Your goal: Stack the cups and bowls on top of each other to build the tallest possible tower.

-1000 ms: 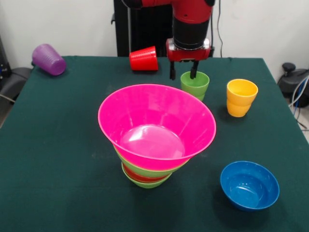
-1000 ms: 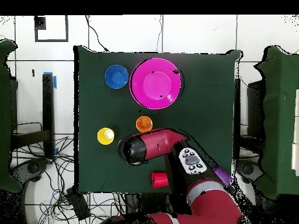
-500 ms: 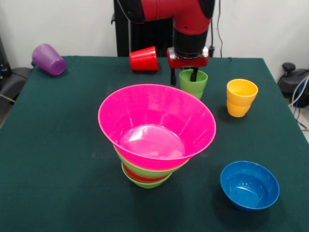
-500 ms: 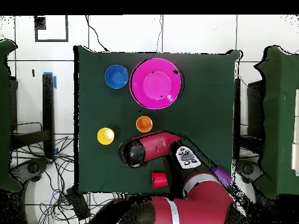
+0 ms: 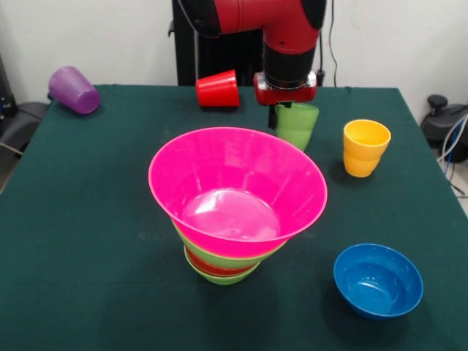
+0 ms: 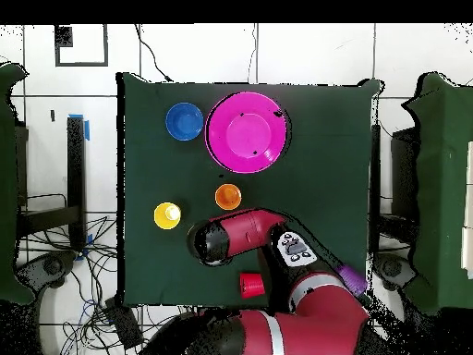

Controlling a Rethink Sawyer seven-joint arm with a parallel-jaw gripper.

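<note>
Tilted since before but not yet lifted, light green cup is gripped in the claw.

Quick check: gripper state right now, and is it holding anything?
Gripper: shut on the green cup, which stands tilted on the table beneath it, behind the pink bowl.
</note>
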